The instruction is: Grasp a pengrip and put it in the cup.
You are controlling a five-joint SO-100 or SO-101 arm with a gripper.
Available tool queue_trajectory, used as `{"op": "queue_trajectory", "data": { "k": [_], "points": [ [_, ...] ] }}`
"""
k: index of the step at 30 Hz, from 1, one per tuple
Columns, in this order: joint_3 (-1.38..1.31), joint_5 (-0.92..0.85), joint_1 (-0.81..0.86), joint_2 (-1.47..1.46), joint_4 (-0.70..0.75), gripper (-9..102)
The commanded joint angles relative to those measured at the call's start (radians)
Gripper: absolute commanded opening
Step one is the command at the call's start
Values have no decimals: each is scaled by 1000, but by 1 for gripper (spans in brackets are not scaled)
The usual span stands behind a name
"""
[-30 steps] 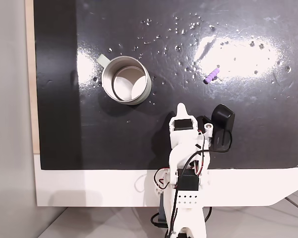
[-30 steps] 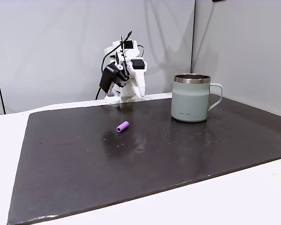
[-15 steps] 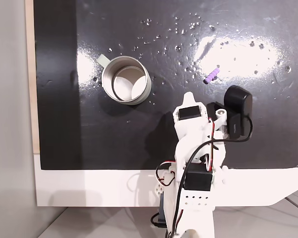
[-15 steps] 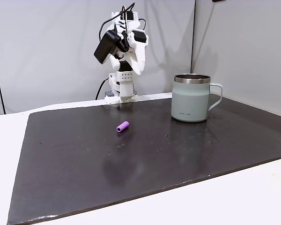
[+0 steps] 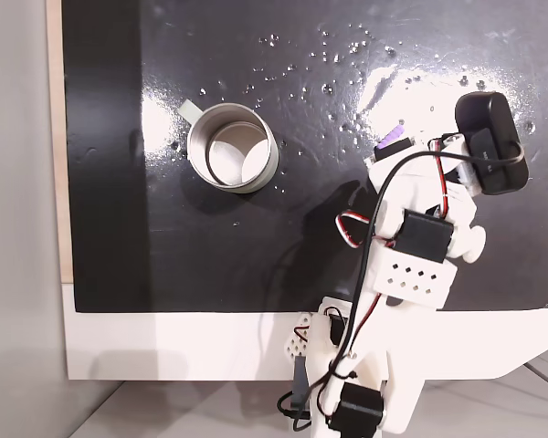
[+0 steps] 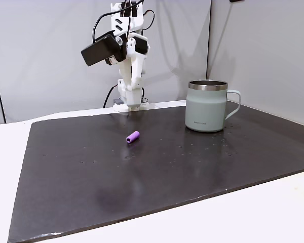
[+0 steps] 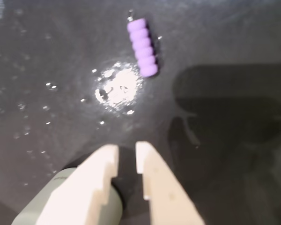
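The pengrip point(image 7: 143, 47), a small ribbed light-purple tube, lies on the black mat ahead of my gripper point(image 7: 127, 149) in the wrist view. My two white fingers stand almost together with only a narrow slit and nothing between them, well above the mat. From above, the pengrip point(image 5: 390, 139) peeks out at the upper edge of the raised arm point(image 5: 420, 228). In the side fixed view it point(image 6: 133, 136) lies alone in front of the arm point(image 6: 129, 61). The pale grey-green cup point(image 5: 231, 146) stands upright and apart from the pengrip, with its handle point(image 6: 234, 104) on the right.
The black mat point(image 6: 91, 182) is glossy with small specks and glare patches. Its white border and table edge point(image 5: 164, 342) run along the arm's base side. The black wrist camera point(image 5: 491, 141) juts out from the arm. Grey walls stand behind the arm.
The arm has risen from its folded pose and swung right in the overhead fixed view, reaching over towards the pengrip. Pengrip and cup have not moved.
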Motion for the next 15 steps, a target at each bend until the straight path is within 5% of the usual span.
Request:
{"op": "queue_trajectory", "data": {
  "k": [1,15],
  "points": [
    [-118,-64,6,-104,-6,2],
    [-377,-160,61,-522,63,18]
  ]
}}
